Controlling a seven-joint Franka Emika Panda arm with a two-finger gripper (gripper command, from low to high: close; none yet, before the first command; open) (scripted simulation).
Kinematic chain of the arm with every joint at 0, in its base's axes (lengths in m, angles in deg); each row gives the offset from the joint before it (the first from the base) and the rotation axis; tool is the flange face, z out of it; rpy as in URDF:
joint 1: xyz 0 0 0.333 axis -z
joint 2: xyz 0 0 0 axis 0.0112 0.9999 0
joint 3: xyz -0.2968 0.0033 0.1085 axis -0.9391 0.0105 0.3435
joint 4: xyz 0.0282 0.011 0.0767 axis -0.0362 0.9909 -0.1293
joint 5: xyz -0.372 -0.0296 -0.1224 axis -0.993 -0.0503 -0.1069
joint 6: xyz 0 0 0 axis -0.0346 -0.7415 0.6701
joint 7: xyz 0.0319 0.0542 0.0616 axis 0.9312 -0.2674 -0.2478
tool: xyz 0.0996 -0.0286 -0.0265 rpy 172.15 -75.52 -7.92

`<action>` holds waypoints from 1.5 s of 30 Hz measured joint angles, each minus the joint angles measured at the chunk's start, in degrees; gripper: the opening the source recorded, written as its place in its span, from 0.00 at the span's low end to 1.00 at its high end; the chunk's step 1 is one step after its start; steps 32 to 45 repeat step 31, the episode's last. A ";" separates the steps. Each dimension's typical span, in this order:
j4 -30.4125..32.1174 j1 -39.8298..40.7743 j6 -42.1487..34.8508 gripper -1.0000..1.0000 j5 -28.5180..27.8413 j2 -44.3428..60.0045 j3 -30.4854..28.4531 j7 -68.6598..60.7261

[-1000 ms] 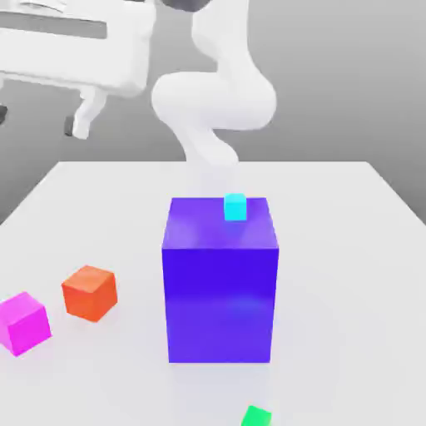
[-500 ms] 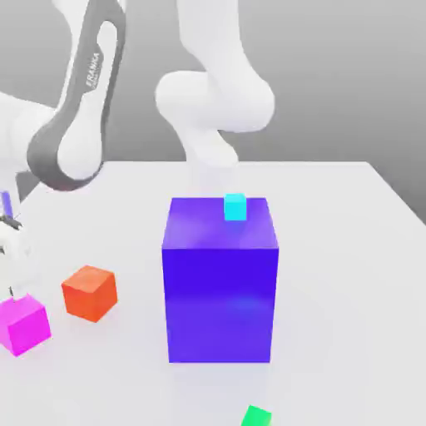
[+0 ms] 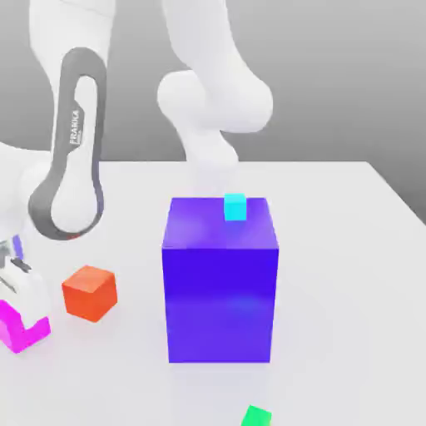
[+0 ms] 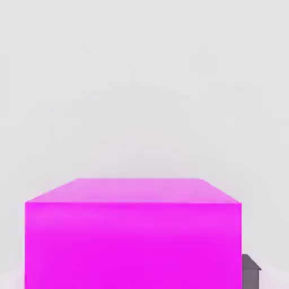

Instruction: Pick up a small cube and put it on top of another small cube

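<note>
Magenta small cube (image 3: 21, 329), orange-red cube (image 3: 89, 292), blue-purple block (image 3: 220, 279), cyan cube (image 3: 235, 206), green cube (image 3: 256, 416), white table (image 3: 349, 274).

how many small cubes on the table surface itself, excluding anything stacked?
3: magenta cube under the gripper at the exterior view's left, orange-red cube beside it, green cube near the bottom edge. Others may hide behind the blue-purple block.

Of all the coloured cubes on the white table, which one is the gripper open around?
The bright magenta cube at the exterior view's left. The gripper is open around it; the orange-red cube beside it stands free.
</note>
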State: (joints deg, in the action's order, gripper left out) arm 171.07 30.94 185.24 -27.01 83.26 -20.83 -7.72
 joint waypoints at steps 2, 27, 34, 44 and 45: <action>0.19 -1.31 -2.45 0.00 -2.12 -2.75 -0.13 2.33; -8.99 -31.63 -4.57 0.00 -11.74 3.98 18.90 35.66; -9.09 -32.06 -3.05 1.00 -12.02 5.63 18.50 35.91; -9.09 -32.06 -3.05 1.00 -12.02 5.63 18.50 35.91; -9.09 -32.06 -3.05 1.00 -12.02 5.63 18.50 35.91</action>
